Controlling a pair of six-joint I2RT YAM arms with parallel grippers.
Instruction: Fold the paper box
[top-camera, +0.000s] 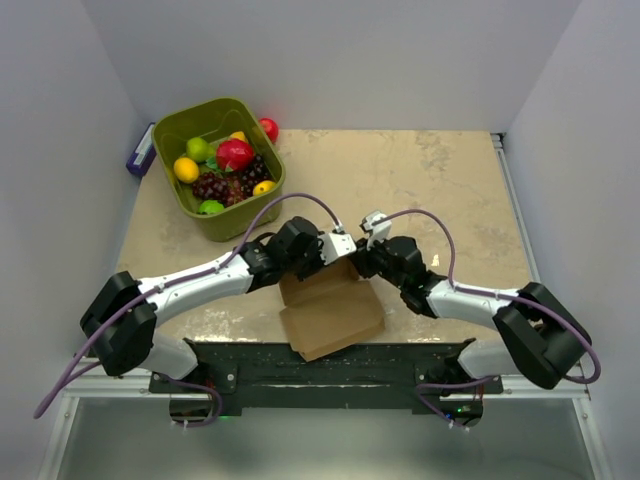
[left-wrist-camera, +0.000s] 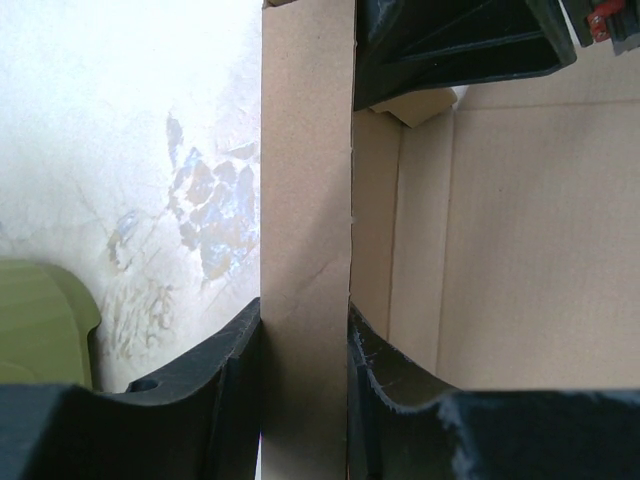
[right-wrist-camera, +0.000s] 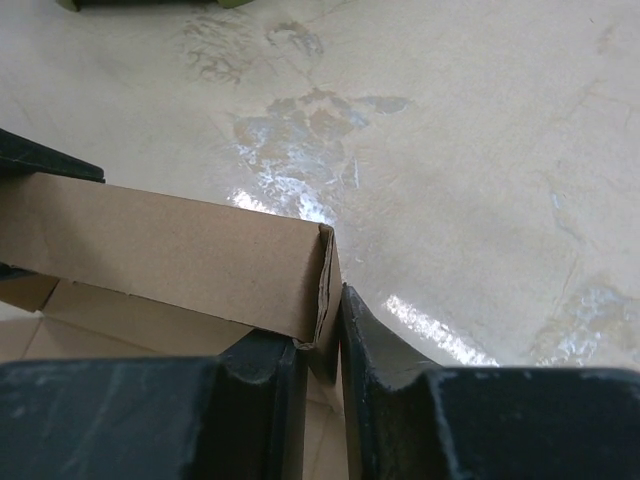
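Gripping paper box (top-camera: 330, 318) wall edge, left jaws, right jaws pinching corner, table (top-camera: 450, 190) beyond

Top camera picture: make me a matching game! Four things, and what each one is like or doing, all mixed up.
Things:
1. paper box
2. green bin
3. left gripper
4. right gripper

States:
A. holds fruit, far left
B. clamped on an upright box wall
C. brown, partly folded
D. pinching a box corner

Pairs: 1-C, 2-A, 3-B, 4-D
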